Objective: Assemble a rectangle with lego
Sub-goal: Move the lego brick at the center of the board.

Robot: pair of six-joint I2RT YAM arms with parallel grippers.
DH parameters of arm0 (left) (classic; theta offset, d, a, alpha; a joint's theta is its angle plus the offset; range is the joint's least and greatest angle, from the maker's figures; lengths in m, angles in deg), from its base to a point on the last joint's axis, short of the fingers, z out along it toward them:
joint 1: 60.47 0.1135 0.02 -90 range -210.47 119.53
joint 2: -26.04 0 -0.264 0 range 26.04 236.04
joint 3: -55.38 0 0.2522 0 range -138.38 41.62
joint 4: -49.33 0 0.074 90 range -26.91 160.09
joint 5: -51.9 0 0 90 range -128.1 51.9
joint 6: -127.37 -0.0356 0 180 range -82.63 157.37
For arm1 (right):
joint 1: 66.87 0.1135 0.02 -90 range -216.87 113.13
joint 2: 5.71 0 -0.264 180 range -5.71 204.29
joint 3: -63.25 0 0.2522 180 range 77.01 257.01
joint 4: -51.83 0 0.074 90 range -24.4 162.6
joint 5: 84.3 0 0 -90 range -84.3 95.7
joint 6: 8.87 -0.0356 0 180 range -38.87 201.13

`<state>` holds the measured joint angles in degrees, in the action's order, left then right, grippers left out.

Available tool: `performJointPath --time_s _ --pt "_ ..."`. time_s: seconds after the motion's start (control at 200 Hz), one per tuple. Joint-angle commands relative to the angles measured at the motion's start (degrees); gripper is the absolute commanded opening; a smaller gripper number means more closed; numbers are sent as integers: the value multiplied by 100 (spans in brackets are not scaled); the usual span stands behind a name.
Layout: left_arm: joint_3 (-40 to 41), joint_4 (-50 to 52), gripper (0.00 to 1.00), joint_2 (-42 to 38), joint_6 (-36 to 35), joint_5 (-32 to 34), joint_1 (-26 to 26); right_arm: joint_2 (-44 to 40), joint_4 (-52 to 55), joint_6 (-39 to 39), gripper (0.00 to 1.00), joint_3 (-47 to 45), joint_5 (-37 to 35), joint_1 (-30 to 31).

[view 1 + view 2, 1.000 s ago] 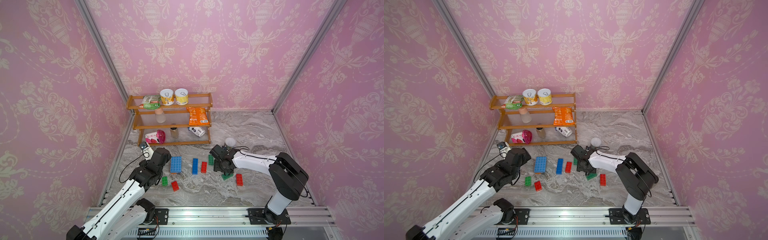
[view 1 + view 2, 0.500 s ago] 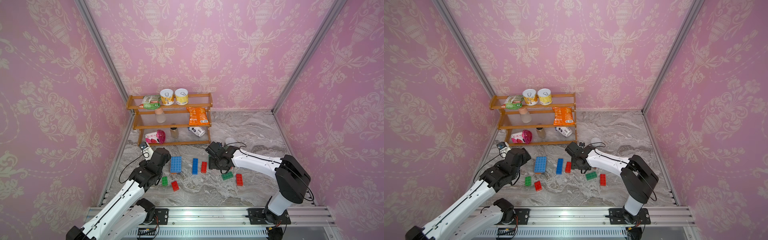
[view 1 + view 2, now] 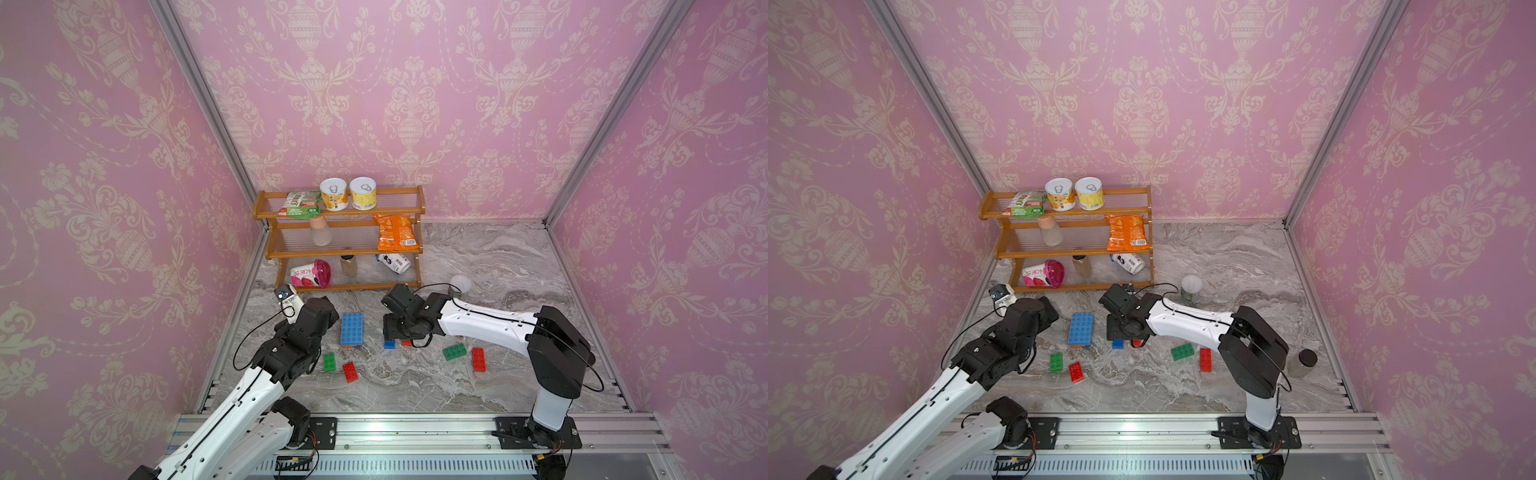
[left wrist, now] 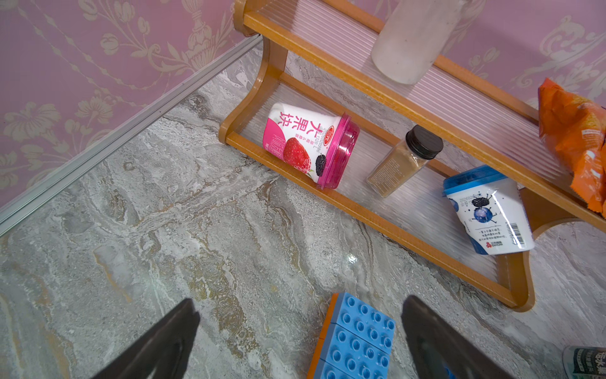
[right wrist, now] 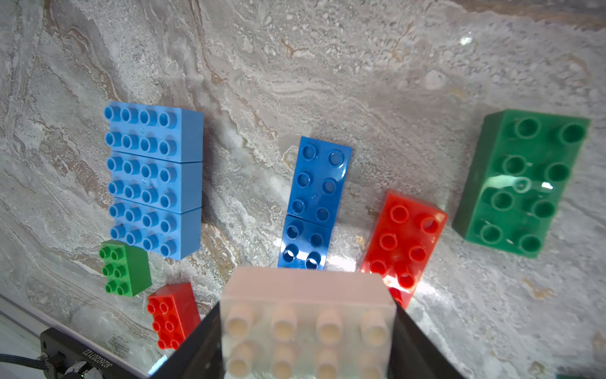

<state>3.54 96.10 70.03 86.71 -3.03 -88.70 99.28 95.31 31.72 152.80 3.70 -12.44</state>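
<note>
Since the pale brick [image 5: 305,285] is clamped in the right gripper [image 5: 308,315], a finger at each short end and the studs facing the wrist camera, it reads as a light, rigid, hollow piece of plastic that should neither flex nor crush under the squeeze. Its smooth walls look slippery, so I judge that a square, centred hold on the flat faces suits it better than any grip on the studs. A skewed hold could let it twist when it is pressed down. It hangs above the marble tabletop [image 5: 360,82], over the near end of the dark blue bricks [image 5: 314,200] and close to the red brick [image 5: 403,239]. The light blue slab [image 5: 152,178], three bricks joined into a rectangle, lies apart from them, and a large green brick [image 5: 521,183] lies beyond the red one. The left gripper [image 4: 300,305] has its fingers wide apart and holds nothing, near one end of that slab. Seating the studs probably calls for a firm, straight push.
</note>
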Motion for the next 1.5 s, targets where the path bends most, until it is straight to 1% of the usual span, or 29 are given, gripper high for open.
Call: performJointPath --time_s 0.0,0.265,0.495,0.615,0.64,0.8,1.116,1.266,1.391,1.406,1.496 --pt "97 182 99 -76 -135 116 65 92 -322 -68 29 105 266 5" --pt "85 91 99 44 -135 18 72 27 -1108 -378 32 -395 602 -191" --pt "56 21 99 209 -85 -87 72 -40 -1427 -537 32 -711 767 -328" --pt "55 46 99 235 -44 -114 72 -100 -1533 -600 32 -794 767 -386" --pt "57 46 99 237 -35 -114 72 -114 -1562 -621 33 -1009 771 -395" --pt "38 75 99 209 -5 -106 72 -188 -1580 -698 33 -1214 697 -477" --pt "47 155 99 192 69 -97 72 -679 -1671 -771 33 -1655 543 -704" --pt "52 153 99 194 49 -97 72 -757 -1405 -665 32 -1452 539 -676" --pt "40 135 99 172 -20 -90 72 -659 -374 -412 32 -897 106 -496" --pt "38 135 99 173 -34 -89 72 -638 -239 -385 32 -669 44 -480" --pt "15 140 99 193 -129 -62 72 -486 553 -274 34 -121 -375 -288"
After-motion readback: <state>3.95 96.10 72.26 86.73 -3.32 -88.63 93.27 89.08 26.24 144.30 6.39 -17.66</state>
